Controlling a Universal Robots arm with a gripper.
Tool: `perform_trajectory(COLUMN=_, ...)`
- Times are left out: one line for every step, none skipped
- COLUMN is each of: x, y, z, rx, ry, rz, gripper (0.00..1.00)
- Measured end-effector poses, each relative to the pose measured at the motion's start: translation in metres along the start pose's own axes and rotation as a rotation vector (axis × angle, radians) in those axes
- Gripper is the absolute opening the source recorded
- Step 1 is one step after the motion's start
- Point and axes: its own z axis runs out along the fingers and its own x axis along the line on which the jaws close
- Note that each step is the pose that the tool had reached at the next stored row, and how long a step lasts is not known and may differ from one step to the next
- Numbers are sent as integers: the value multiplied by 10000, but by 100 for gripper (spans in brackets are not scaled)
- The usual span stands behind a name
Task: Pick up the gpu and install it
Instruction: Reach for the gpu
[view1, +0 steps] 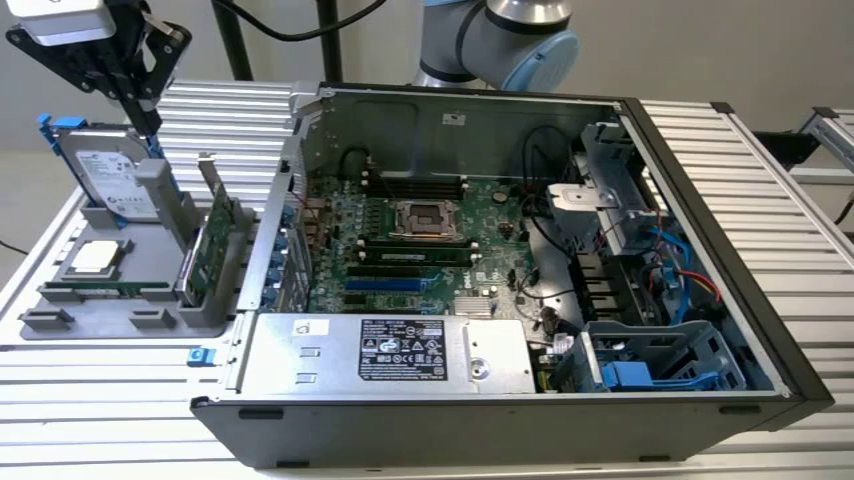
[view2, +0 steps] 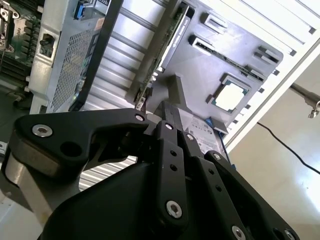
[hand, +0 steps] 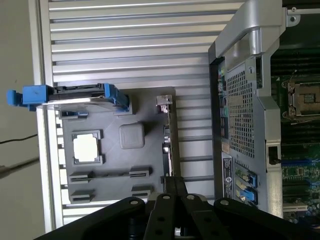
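Gripper (view1: 143, 120) above tray (view1: 94, 322), fingers pressed together, nothing held. Gpu (view1: 218, 242) stands on edge in tray slot, just beside case (view1: 467, 425), apart from gripper

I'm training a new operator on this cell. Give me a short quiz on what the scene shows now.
1. The green circuit-board gpu card stands in: A the grey plastic holder tray; B a motherboard slot; C the ribbed metal table.
2. Fill in: the silver hard drive with blue frame stands ___ in the tray (upright or flat).
3. True or false: the black tool hangs above the tray, outside the open black computer case.
Key: 1 A; 2 upright; 3 true.
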Motion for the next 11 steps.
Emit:
perform_trajectory(x=0, y=0, z=0, rx=0, ry=0, rz=0, gripper=0)
perform_trajectory(x=0, y=0, z=0, rx=0, ry=0, rz=0, gripper=0)
perform_trajectory(x=0, y=0, z=0, rx=-1, ry=0, rz=0, gripper=0)
perform_trajectory(x=0, y=0, z=0, rx=-1, ry=0, rz=0, gripper=0)
perform_trajectory(x=0, y=0, z=0, rx=-1, ry=0, rz=0, gripper=0)
perform_trajectory(x=0, y=0, z=0, rx=-1, ry=0, rz=-1, gripper=0)
perform_trajectory(x=0, y=0, z=0, rx=-1, ry=0, rz=0, gripper=0)
perform_trajectory(x=0, y=0, z=0, rx=-1, ry=0, rz=0, gripper=0)
perform_trajectory(x=0, y=0, z=0, rx=-1, ry=0, rz=-1, gripper=0)
perform_trajectory(x=0, y=0, z=0, rx=-2, ry=0, rz=0, gripper=0)
perform_trajectory(x=0, y=0, z=0, rx=-2, ry=0, rz=0, gripper=0)
